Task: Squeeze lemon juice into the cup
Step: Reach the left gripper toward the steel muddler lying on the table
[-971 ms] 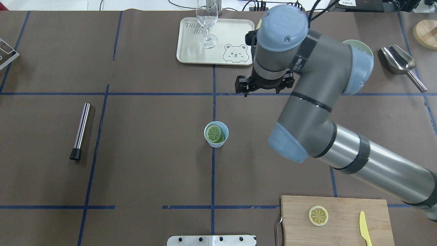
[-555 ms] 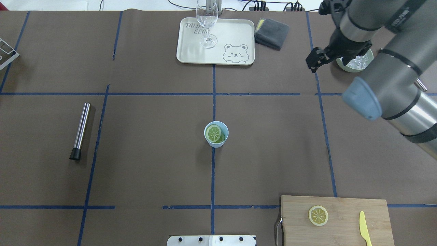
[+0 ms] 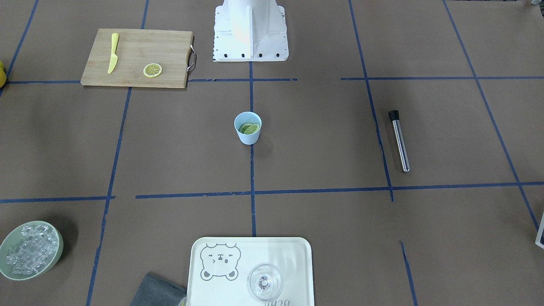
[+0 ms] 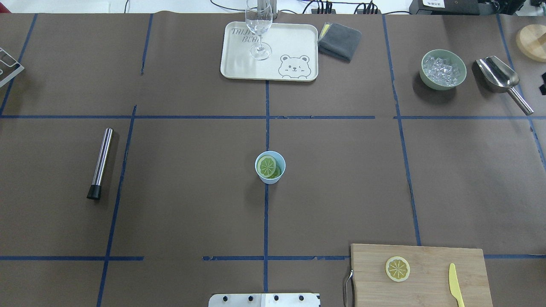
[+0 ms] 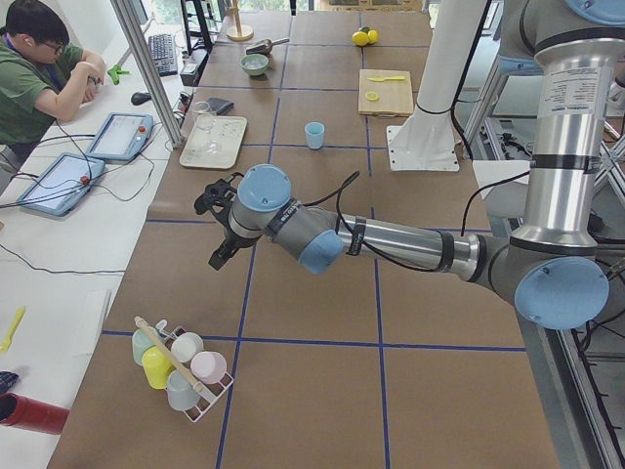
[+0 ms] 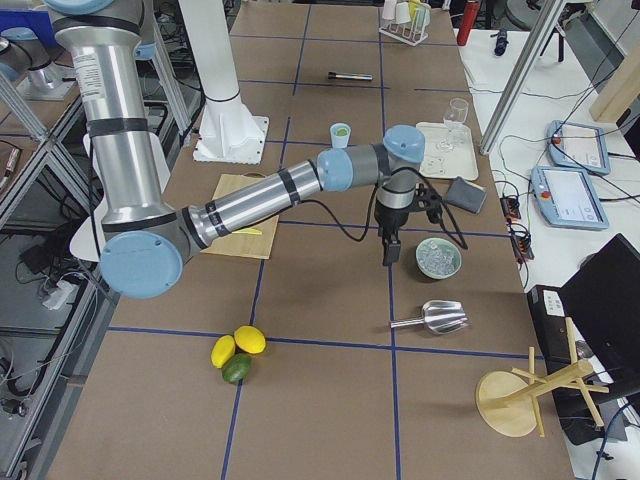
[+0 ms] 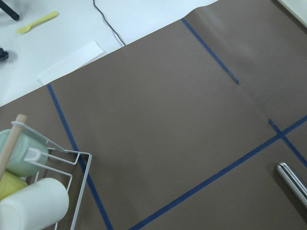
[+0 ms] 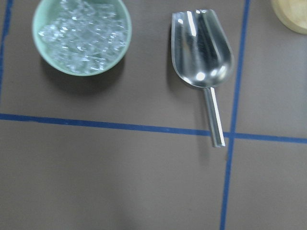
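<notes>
The pale blue cup (image 4: 273, 180) stands upright at the table's centre, also in the front-facing view (image 3: 247, 138). Two lime slices (image 4: 267, 166) lean inside it, looking greenish there. One lemon slice (image 4: 397, 269) lies flat on the wooden cutting board (image 4: 426, 256). My right gripper (image 6: 388, 256) hangs beside the ice bowl, far from the cup. My left gripper (image 5: 217, 256) hovers over bare table near the cup rack. Both show clearly only in side views, and they are open. Neither wrist view shows fingers.
A yellow knife (image 4: 455, 285) lies on the board. At the back are a tray (image 4: 239, 68) with a clear glass (image 4: 259, 30), a grey cloth (image 4: 340, 40), an ice bowl (image 4: 442, 70) and a metal scoop (image 4: 501, 79). A metal rod (image 4: 100, 163) lies left. A person (image 5: 34, 83) sits beyond the table.
My right arm has swung from above the table's middle off to the right, leaving the overhead view almost entirely. The cup, slices and board have not moved.
</notes>
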### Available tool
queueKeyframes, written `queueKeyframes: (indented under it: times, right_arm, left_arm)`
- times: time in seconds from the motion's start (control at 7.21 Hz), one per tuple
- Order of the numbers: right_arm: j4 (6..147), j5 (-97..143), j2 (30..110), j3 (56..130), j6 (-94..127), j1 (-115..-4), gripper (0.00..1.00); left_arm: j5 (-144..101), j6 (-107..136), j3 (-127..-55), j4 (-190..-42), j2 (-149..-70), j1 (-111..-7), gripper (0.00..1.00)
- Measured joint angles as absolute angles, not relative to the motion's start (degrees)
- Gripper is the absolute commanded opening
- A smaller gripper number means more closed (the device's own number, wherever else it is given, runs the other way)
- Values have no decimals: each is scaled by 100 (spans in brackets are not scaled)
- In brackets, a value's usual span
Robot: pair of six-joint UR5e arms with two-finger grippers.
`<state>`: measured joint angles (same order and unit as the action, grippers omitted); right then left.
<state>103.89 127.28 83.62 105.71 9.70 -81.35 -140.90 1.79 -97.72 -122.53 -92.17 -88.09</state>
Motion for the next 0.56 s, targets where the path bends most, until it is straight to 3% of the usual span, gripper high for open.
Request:
queueKeyframes:
  times: [0.56]
  right_arm:
    - [10286,12984,9198,10470,-486,-8740,100]
  left_arm:
    - [-13814,1840,-9923,-12624,-9429,-7262,99]
